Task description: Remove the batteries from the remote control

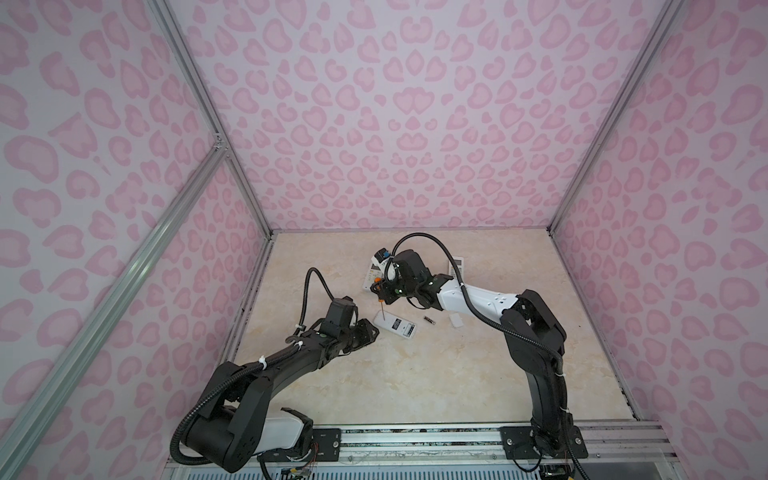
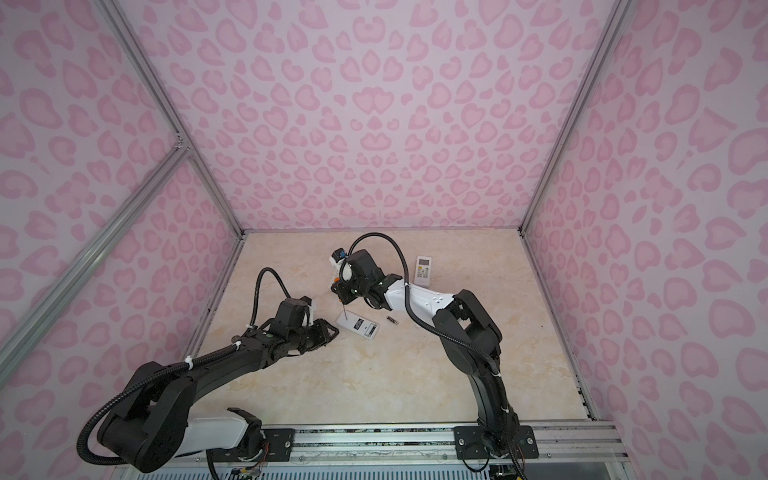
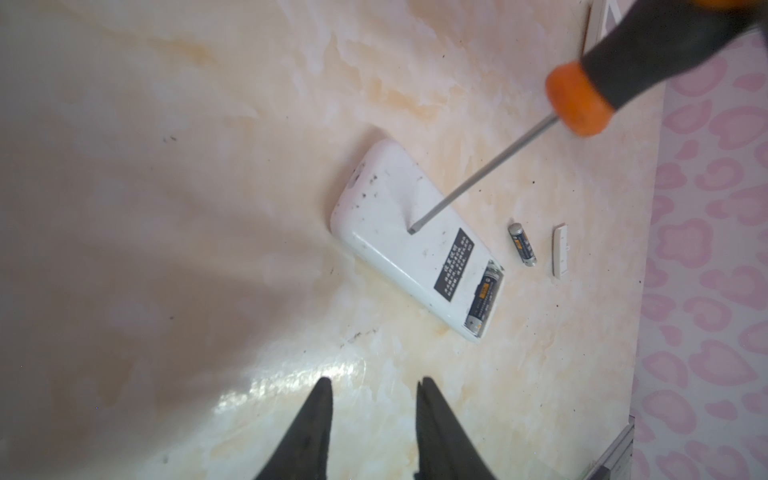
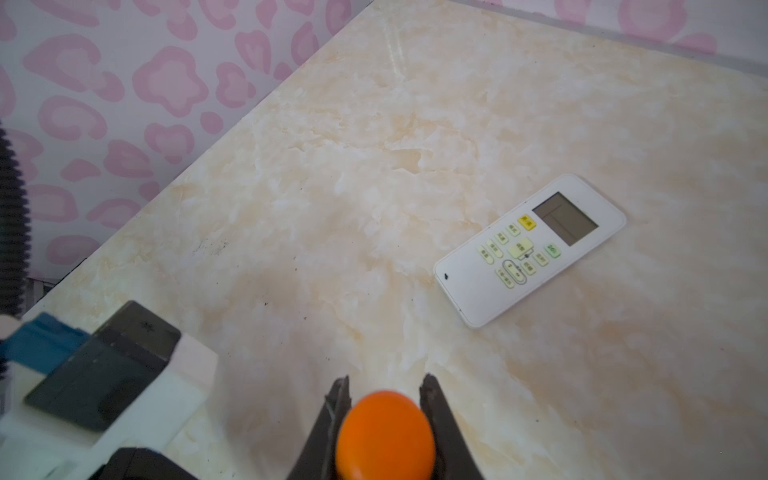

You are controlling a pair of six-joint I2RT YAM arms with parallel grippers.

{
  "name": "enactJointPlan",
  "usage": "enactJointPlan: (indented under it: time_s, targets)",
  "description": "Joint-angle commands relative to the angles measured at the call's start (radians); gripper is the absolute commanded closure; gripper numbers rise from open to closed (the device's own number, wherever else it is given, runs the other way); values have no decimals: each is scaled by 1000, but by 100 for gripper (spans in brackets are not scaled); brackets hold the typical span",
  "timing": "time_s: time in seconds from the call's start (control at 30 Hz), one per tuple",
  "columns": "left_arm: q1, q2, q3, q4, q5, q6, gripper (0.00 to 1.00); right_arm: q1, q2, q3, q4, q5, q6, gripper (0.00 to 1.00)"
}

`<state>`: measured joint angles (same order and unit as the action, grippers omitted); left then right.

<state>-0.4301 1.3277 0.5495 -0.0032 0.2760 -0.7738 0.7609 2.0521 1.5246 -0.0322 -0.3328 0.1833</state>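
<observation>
Right pincer: nearest to us, in the right wrist view, the right pincer [image 4: 386,379] is clamped on the screwdriver [image 4: 386,436]. Its rounded, glossy orange butt fills the gap between the two dark fingers.
Screwdriver: we see a black grip with an orange collar and a slim grey steel shaft. It is tilted, with its flat tip set on the white back of the face-down remote [image 3: 399,232].
Left pincer: the left pincer [image 3: 374,382] hangs over bare bench. Its two dark tapered fingers stand apart with nothing between them, near the remote but not touching it.
Writing: the face-down remote carries a black label [image 3: 454,264] with rows of white characters too small for us to read. The gold print on the batteries is also unreadable.
Battery bay: the bay at the remote's end is uncovered. In it we see one seated battery [image 3: 482,301], black with a gold mark and a silver cap. We cannot tell what fills the slot next to it.
Loose battery: the loose battery [image 3: 523,244], in the same black and gold, lies on the bench just beside the remote's open end, apart from it.
White cover: a small flat white cover [image 3: 561,249] lies just past the loose battery without touching it.
Face-up remote: the face-up remote [image 4: 530,249] is smooth white plastic with rounded corners and lies well apart, toward the far side of the bench. It has a grey display, pale yellow-green buttons, one yellow and one green. We cannot read the characters on them.
Bench: the bench [image 3: 208,208] is glossy, with a cream marble pattern and dark specks.
Walls: the walls [image 1: 395,124] are pale lilac with pink blotch and heart print.
</observation>
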Motion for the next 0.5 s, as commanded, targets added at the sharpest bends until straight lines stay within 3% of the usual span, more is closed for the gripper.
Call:
enactJointPlan:
  time_s: [0.0, 0.2, 0.47]
  targets:
    - [9, -13, 26, -26, -17, 32, 61, 2, -30, -3, 7, 4, 25, 100]
    - [66, 48, 125, -70, -13, 96, 57, -10, -127, -65, -23, 144, 116, 100]
    - [86, 355, 418, -101, 47, 190, 63, -21, -315, -329, 96, 246, 221, 100]
